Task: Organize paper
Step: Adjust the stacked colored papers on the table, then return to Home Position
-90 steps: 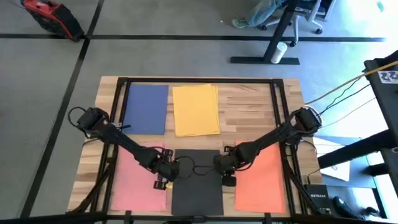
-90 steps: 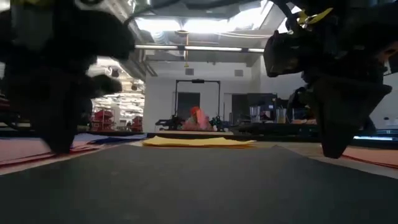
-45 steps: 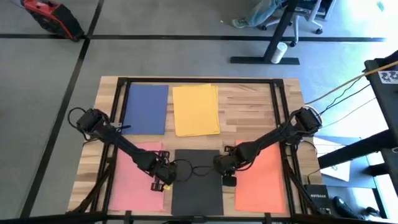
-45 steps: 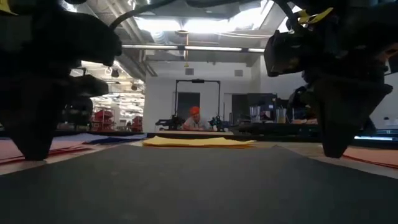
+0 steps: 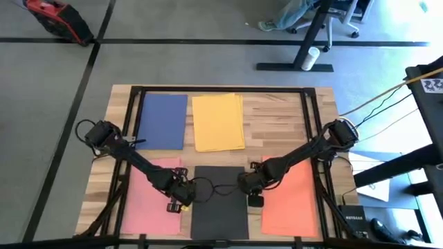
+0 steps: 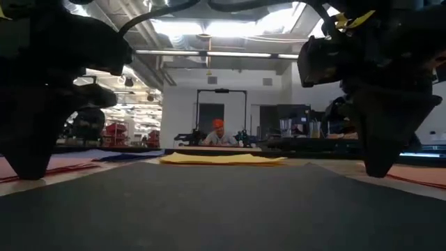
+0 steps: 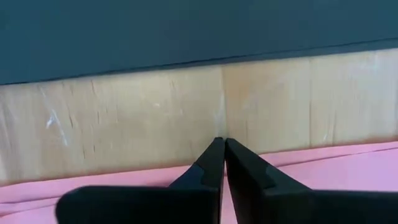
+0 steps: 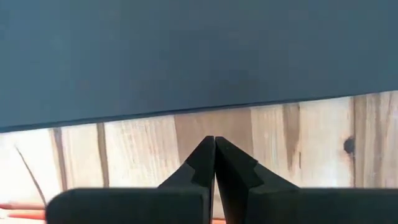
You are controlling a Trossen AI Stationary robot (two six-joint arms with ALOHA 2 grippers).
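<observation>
Five stacks of paper lie flat on the wooden table: blue (image 5: 163,121) and yellow (image 5: 217,122) at the far side, pink (image 5: 149,197), black (image 5: 220,200) and orange (image 5: 294,197) along the near side. My left gripper (image 5: 181,202) is shut and points down over the bare wood strip (image 7: 155,112) between the pink and black stacks. My right gripper (image 5: 253,199) is shut too. It points down over the wood strip (image 8: 143,146) between the black and orange stacks. My left gripper's shut fingertips (image 7: 221,142) reach down to the wood at the pink stack's edge (image 7: 348,165); whether they touch the table or the stack I cannot tell. My right gripper's shut fingertips (image 8: 214,139) reach down to the bare wood beside the black stack's edge (image 8: 186,112); whether they touch I cannot tell.
A black metal frame (image 5: 221,89) runs around the table top. A thin cable (image 5: 214,188) loops over the black stack between the two wrists. White papers (image 5: 377,187) lie off the table at the right. Far behind the table a person (image 6: 218,129) shows.
My left gripper has gone a little toward the table's left edge, from the black stack's edge toward the pink stack, still shut and pointing down. The pink stack's right edge has shifted a little to the left; the other stacks lie as before.
</observation>
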